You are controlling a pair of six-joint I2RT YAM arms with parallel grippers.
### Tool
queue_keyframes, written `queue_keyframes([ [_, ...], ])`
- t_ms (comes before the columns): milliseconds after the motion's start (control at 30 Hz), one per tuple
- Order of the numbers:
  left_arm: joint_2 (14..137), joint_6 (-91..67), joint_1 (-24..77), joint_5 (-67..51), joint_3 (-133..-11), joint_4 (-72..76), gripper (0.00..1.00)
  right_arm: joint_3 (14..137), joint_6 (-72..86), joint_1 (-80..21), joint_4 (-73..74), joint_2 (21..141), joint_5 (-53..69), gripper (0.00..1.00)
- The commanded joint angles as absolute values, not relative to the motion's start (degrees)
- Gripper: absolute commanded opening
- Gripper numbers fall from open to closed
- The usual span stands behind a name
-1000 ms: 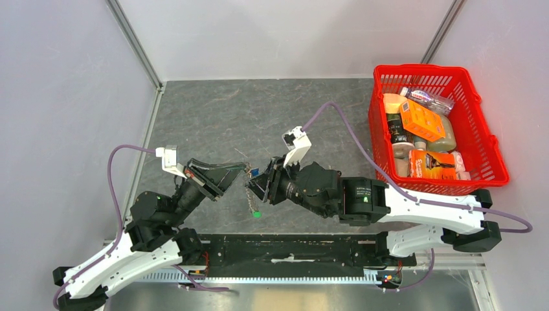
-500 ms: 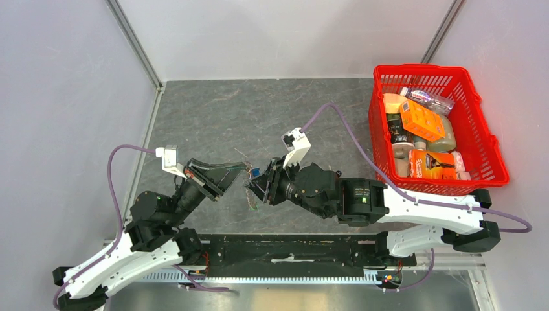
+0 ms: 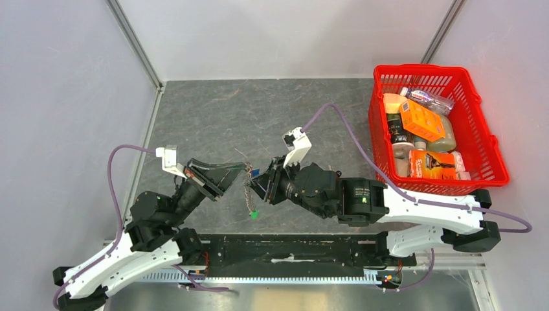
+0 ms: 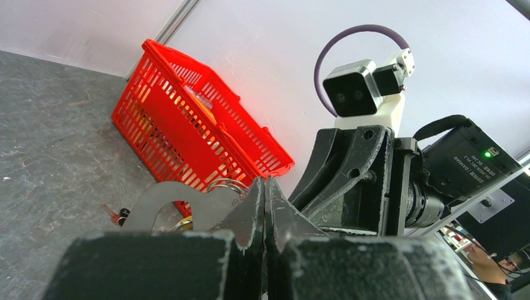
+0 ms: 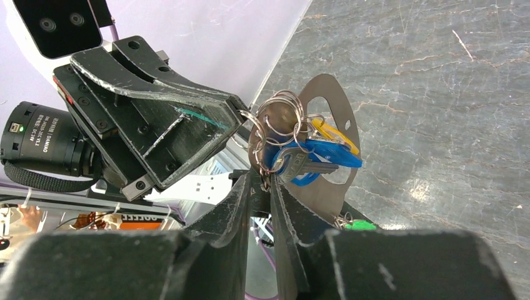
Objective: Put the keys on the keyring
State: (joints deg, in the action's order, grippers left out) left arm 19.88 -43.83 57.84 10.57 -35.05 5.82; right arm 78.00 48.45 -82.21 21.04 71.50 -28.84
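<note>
Red basket of groceries on grey table.

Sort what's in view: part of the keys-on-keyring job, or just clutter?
Job:
- keyring, with its flat metal plate and green-capped key
- keys, blue- and yellow-capped
- left gripper, shut on the keyring
- right gripper, beside the keys

Lying about:
- red basket
- bottles and packets inside it

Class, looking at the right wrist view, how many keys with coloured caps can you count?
3. A blue-capped key hangs from the keyring, and a yellow-capped key sits just above it on the same rings; a green-capped key shows lower down. Others may be hidden behind them.
</note>
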Motion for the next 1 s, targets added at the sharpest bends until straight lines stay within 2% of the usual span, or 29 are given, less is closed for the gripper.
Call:
queue_keyframes([
  [0, 19.7, -43.2, 57.7, 11.0, -36.3, 8.4, 0.02, 78.4, 48.5, -81.7, 19.6, 71.1, -31.5, 0.24],
  [300, 19.5, -43.9, 57.7, 10.6, -35.6, 8.7, 0.02, 78.8, 48.6, -81.3, 19.5, 71.6, -31.5, 0.19],
  [500, 19.6, -44.0, 57.7, 10.0, -35.3, 8.6, 0.02, 78.9, 48.2, -81.1, 19.2, 71.3, -31.2, 0.00],
  [967, 17.5, -43.0, 57.6, 8.8, -36.7, 2.5, 0.02, 72.6, 49.7, -81.0, 13.8, 65.1, -29.7, 0.00],
])
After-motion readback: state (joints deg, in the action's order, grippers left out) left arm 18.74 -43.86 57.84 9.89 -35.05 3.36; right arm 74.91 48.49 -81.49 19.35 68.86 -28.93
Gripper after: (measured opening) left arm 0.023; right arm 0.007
